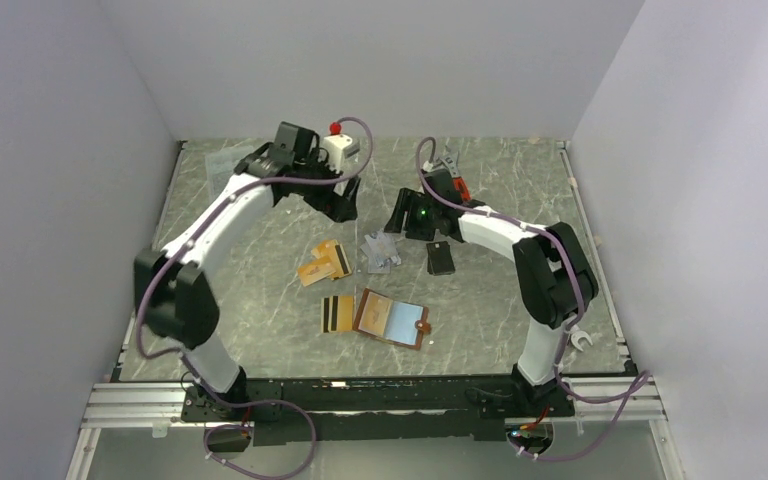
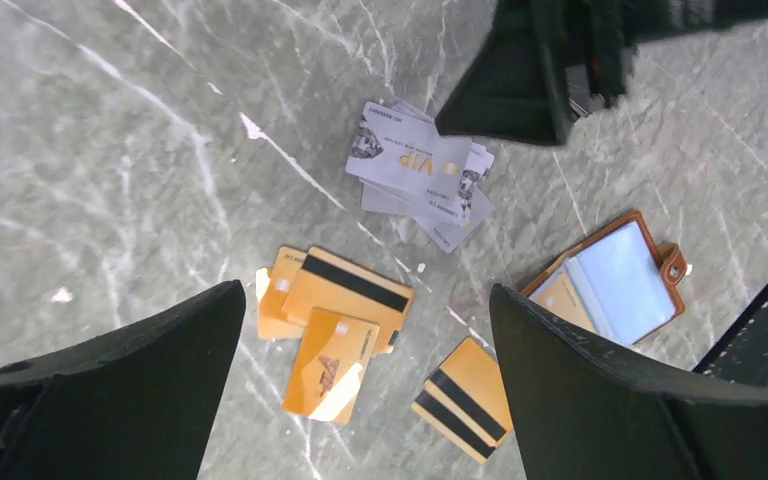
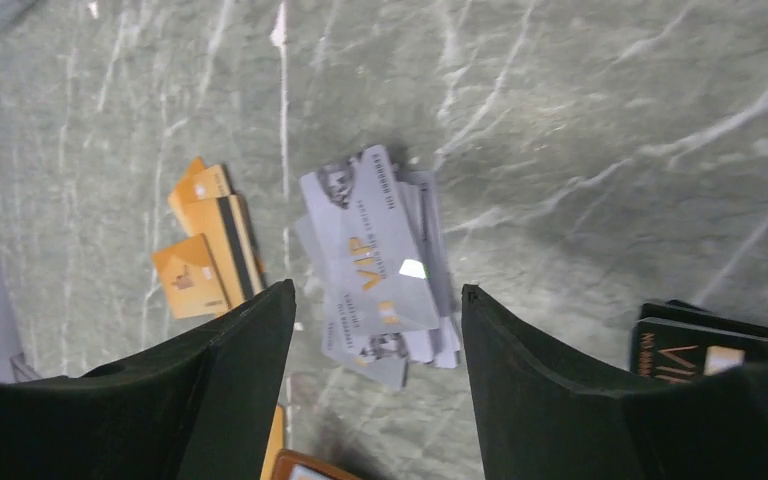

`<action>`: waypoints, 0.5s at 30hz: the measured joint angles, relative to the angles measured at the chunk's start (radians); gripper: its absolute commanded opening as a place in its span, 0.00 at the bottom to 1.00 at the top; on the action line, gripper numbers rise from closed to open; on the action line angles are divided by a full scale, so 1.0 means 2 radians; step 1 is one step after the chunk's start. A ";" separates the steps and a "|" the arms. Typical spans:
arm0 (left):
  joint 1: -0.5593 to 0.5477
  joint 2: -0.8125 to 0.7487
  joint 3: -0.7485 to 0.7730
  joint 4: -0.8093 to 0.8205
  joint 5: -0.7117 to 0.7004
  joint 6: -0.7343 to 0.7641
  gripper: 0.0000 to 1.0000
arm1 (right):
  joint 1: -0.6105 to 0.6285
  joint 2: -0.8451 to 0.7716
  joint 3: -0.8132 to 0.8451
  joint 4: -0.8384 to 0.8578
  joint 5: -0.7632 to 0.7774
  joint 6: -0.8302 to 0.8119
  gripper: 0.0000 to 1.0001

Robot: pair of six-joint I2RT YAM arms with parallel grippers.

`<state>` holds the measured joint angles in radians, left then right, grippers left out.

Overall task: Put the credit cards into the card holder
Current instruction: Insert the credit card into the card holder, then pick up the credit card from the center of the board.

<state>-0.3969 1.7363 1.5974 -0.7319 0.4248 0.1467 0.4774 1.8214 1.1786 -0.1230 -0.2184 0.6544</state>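
Hovering w/ left tool (image 2: pixel 363 295) spread wide, gripping nothing, above orange-gold cards (image 2: pixel 330 350). Right tool (image 3: pixel 375 295) also parted, empty, over silver-grey cards (image 3: pixel 370 250). Card holder (image 1: pixel 393 318) lying unfolded on surface (image 1: pixel 260 300) nr front-centre, clear sleeves up, well apart from both tools. Striped gold cards (image 1: pixel 337 312) just beside its left edge. Orange-gold & silver-grey piles side by side, further back than holder.

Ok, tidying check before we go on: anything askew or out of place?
Nothing damaged. The silver cards lie in a crooked fanned heap, the orange cards overlap askew, and black cards sit apart on the right.
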 measured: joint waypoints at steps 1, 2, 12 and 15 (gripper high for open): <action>0.001 -0.025 -0.022 0.020 -0.009 0.002 0.99 | -0.005 0.006 0.000 -0.002 0.000 -0.006 0.66; 0.001 -0.049 -0.043 0.032 -0.013 0.005 0.99 | -0.009 0.010 0.000 -0.002 -0.001 -0.011 0.66; 0.005 0.037 -0.045 0.047 0.059 0.062 0.99 | -0.031 0.048 0.009 0.021 -0.053 -0.032 0.66; 0.006 0.074 -0.062 0.051 0.041 0.060 0.99 | -0.031 0.067 0.011 0.024 -0.069 -0.032 0.66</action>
<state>-0.3843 1.8835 1.4734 -0.6304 0.5076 0.2672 0.4149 1.9553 1.2015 -0.0742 -0.3557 0.5896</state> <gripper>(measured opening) 0.994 0.662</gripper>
